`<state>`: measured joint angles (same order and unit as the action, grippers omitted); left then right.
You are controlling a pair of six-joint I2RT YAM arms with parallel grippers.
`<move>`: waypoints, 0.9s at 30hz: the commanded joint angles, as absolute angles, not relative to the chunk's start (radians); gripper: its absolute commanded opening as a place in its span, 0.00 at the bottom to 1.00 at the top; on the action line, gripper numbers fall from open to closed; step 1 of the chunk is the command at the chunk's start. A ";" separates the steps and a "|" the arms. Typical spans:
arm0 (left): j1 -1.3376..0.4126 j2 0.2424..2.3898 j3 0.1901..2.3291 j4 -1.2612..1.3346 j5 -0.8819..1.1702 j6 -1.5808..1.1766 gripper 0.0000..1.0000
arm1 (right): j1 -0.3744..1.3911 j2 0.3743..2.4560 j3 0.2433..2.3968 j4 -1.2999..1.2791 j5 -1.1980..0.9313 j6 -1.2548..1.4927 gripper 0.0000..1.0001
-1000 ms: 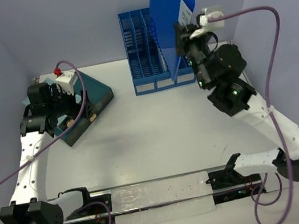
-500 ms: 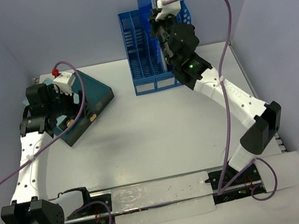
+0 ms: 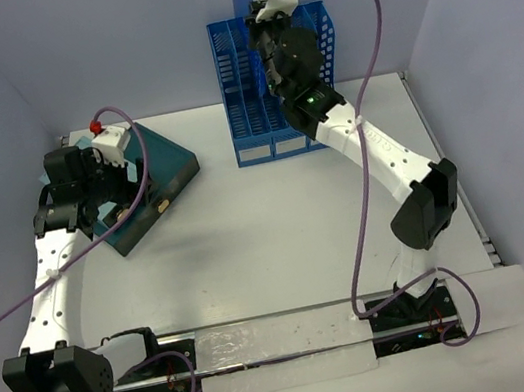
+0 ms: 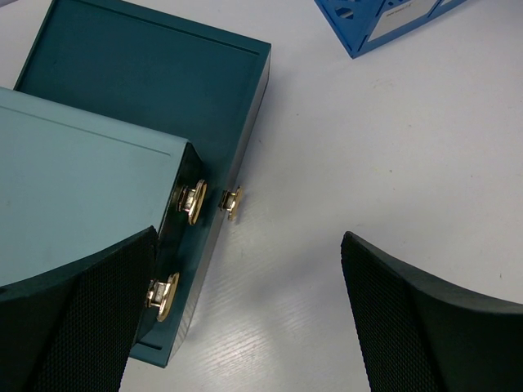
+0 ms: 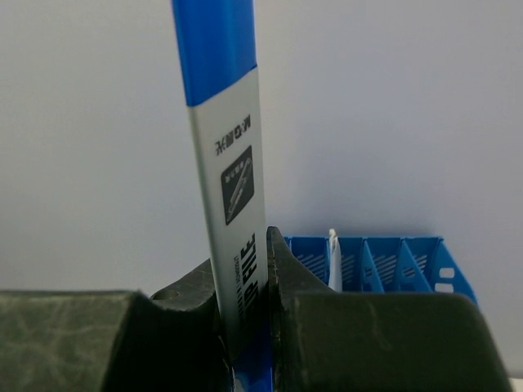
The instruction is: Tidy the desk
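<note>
Right gripper (image 5: 243, 273) pinching blue folder (image 5: 214, 49) upright by spine, over file rack (image 3: 248, 107), far centre of desk (image 3: 267, 225). Folder looking light, stiff, slick. Left gripper (image 4: 245, 327) gaping wide, empty, hovering over teal box (image 4: 139, 90), far left.

Pale lavender walls (image 3: 113, 39) enclose the white desk (image 3: 271, 245) at the back, left and right. A thin metal rail (image 3: 430, 126) runs along the desk's right edge. The light is soft and even, leaving only faint grey shadows on the white top. The walls are plain and unmarked.
</note>
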<state>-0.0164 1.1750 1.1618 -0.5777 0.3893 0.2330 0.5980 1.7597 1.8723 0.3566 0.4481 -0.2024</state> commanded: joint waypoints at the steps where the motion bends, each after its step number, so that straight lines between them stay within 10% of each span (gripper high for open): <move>1: -0.006 1.177 1.164 -0.553 0.405 0.248 0.99 | 0.583 1.807 1.961 0.397 0.451 -0.165 0.00; 27: 0.029 1.178 1.158 -0.572 0.436 0.258 0.99 | 0.549 2.018 1.684 0.784 0.428 -0.098 0.00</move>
